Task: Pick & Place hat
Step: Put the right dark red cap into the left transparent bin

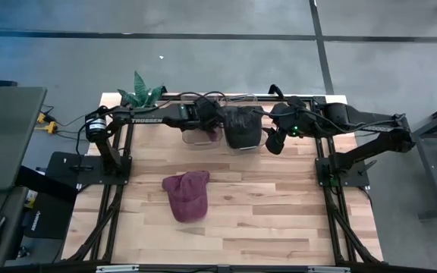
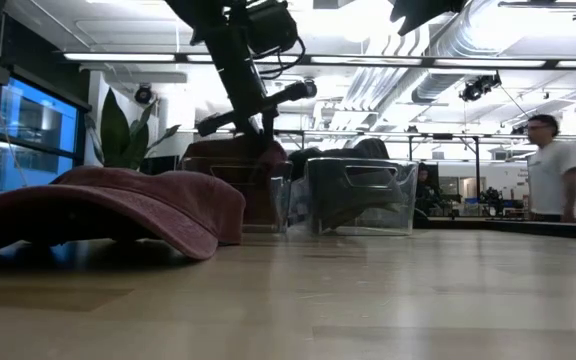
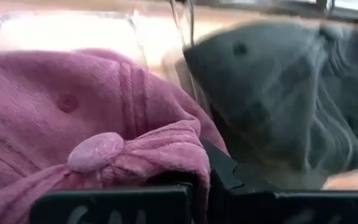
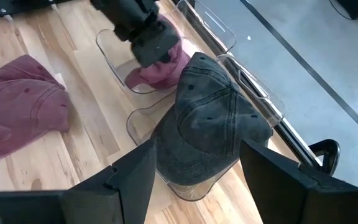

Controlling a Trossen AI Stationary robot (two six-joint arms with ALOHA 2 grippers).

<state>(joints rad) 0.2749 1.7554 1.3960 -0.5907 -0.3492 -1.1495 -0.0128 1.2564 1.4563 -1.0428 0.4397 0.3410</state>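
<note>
I hold my left pincer (image 4: 151,40) clamped on a pink hat (image 3: 73,124) inside a clear bin (image 4: 114,53). My right pincer (image 4: 194,177) hangs open over the grey hat (image 4: 213,124). A 2nd pink hat (image 1: 187,193) lies mid-desk (image 1: 279,205).

Two clear bins (image 1: 243,141) side by side at table (image 1: 279,220) back edge, both filled with caps, maroon cap (image 1: 187,194) mid-table, bare wood around it
</note>
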